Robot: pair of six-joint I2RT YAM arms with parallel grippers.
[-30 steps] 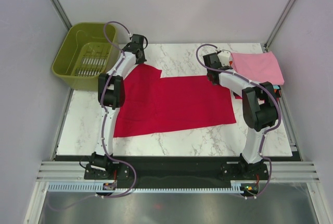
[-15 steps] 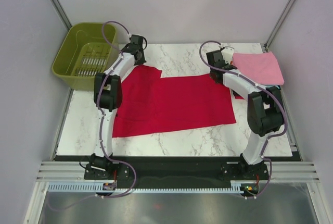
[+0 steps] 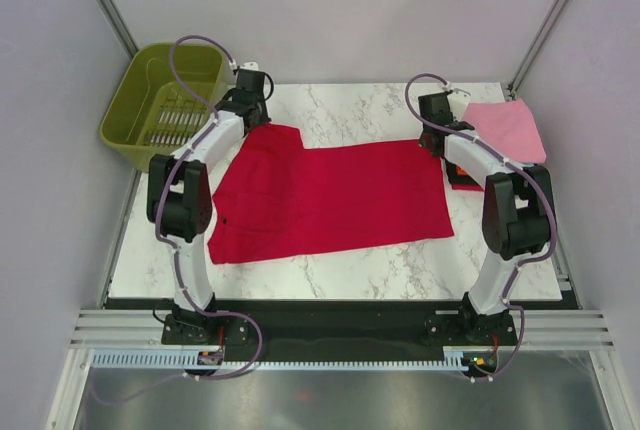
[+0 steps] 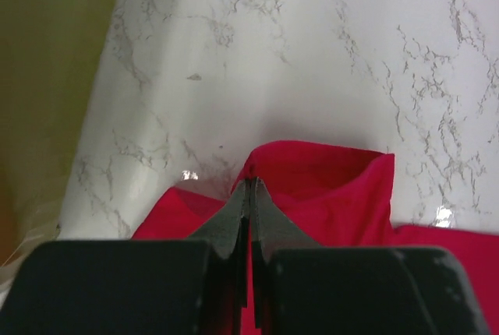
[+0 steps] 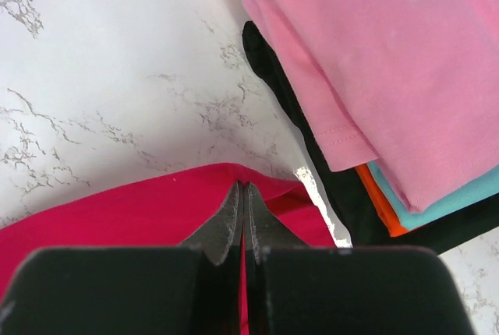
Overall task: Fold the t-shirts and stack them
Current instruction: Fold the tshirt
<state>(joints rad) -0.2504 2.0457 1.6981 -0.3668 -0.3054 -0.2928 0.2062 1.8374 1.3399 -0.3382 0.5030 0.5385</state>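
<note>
Pinching the far edge of the crimson t-shirt (image 3: 330, 195), both tools are clenched on cloth. The left tool (image 4: 249, 187) grips a small raised fold at the shirt's 11 o'clock corner, and the right tool (image 5: 243, 191) grips the hem at its 1 o'clock corner. The shirt itself lies spread flat across the middle of the counter (image 3: 350, 105), its near edge toward 6 o'clock.

Each grip looks thin, only a sliver of fabric between the closed tips. If the two arms pull at different speeds or heights, one corner will likely slip free and the fold will come out crooked. Dragging low could also bunch the cloth against the marble instead of laying it over cleanly.

The finished stack sits at 2 o'clock, very near the right tool: the pink shirt (image 5: 374, 47) is on top, with the teal shirt (image 5: 468, 195), the orange shirt (image 5: 382, 210) and the black shirt (image 5: 281, 86) showing below it. A sideways swing of that arm toward 3 o'clock could nudge the pile askew. An olive-green basket (image 3: 130, 110) stands on the counter at 10 o'clock, just beyond the left arm, which limits outward room on that side.
</note>
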